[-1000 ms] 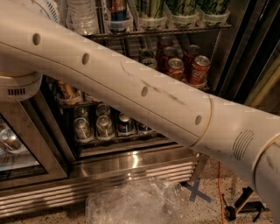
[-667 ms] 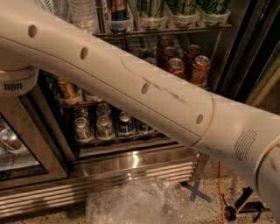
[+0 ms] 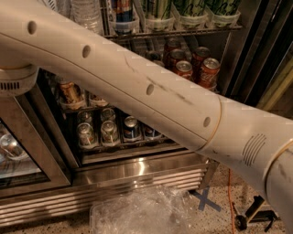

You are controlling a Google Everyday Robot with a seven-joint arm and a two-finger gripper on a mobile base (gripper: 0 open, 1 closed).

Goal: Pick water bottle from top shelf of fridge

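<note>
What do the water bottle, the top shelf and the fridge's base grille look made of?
Water bottle: clear ribbed plastic, see-through. Shelf: grey metal wire, thin bars. Grille: brushed steel, likely stainless; shiny louvred slats. The gripper is out of view; only the arm crosses the frame.

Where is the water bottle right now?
In the camera view, the water bottle stands at the upper left on the top shelf, left of a blue can, just above the arm. The gripper is out of view.
</note>
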